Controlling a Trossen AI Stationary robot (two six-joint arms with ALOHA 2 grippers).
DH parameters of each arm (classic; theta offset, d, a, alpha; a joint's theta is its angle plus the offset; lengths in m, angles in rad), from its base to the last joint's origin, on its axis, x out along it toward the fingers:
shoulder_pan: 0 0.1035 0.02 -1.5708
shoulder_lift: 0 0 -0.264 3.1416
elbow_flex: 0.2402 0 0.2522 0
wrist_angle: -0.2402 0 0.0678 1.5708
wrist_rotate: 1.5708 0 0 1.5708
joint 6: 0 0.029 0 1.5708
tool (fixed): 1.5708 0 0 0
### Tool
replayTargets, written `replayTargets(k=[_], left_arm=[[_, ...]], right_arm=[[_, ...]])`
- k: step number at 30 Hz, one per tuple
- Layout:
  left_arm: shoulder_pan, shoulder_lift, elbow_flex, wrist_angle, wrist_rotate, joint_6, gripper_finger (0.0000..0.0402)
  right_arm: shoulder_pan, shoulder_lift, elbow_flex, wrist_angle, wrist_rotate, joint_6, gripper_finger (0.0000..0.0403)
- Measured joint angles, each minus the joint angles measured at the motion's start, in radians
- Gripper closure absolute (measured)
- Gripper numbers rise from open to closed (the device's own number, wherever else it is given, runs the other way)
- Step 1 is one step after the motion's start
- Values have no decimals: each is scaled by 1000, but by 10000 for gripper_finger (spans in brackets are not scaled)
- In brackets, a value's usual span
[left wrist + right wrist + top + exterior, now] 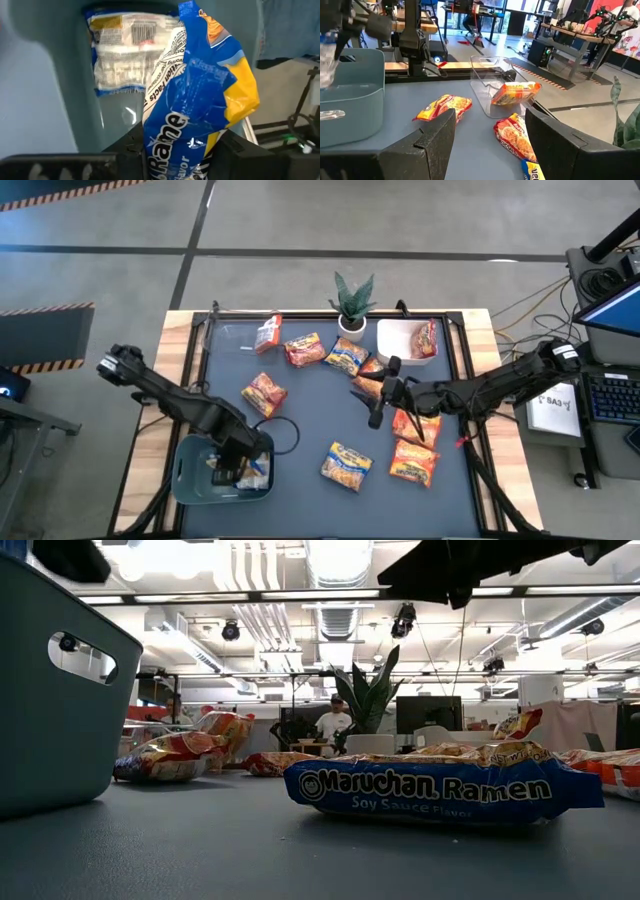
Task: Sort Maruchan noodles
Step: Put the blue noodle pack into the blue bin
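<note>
My left gripper (236, 464) reaches down into the grey-blue bin (190, 478) at the table's near left and is shut on a blue-and-yellow noodle packet (200, 95). Another packet (122, 50) lies flat on the bin's floor, printed back up. My right gripper (379, 402) hovers open above mid-table, touching nothing. Loose orange, red and blue packets lie flat around it: one (265, 393) to its left, two (414, 426) (413, 463) to its right, and a blue-and-yellow one (346, 465) (440, 790) nearer. More packets (303, 350) (345, 357) lie toward the far edge. My left gripper pinches the blue-and-yellow packet between its two fingers (127, 147) at one end (172, 150). It comes from above, pointing down into the bin. The rest of the packet sticks out past the fingertips toward the bin's floor, crumpled. Whether it touches the floor, I cannot tell.
A white bin (392, 340) at the far right holds one orange packet (427, 338). A small potted plant (352, 305) stands at the far edge. A clear tray (492, 97) lies at the far left with a packet (267, 333) on it. A person stands in the room beyond (332, 723).
</note>
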Motion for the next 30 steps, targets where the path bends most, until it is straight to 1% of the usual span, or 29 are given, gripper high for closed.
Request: replayTargets(k=[5,12,17,22,26,30], left_arm=[[7,0,-97,83,3,4,291],[16,29,-169,105,-7,35,289],[16,68,-160,124,20,125,288],[17,110,-123,131,21,221,288],[18,153,-93,134,-23,238,288],[25,184,-70,110,-12,264,280]], right_arm=[[0,0,0,3,0,8,174],[-12,-1,0,11,0,26,174],[-33,-1,0,15,0,53,174],[-45,-1,0,17,1,75,174],[-46,-1,0,18,1,90,174],[-46,-1,0,18,0,96,174]])
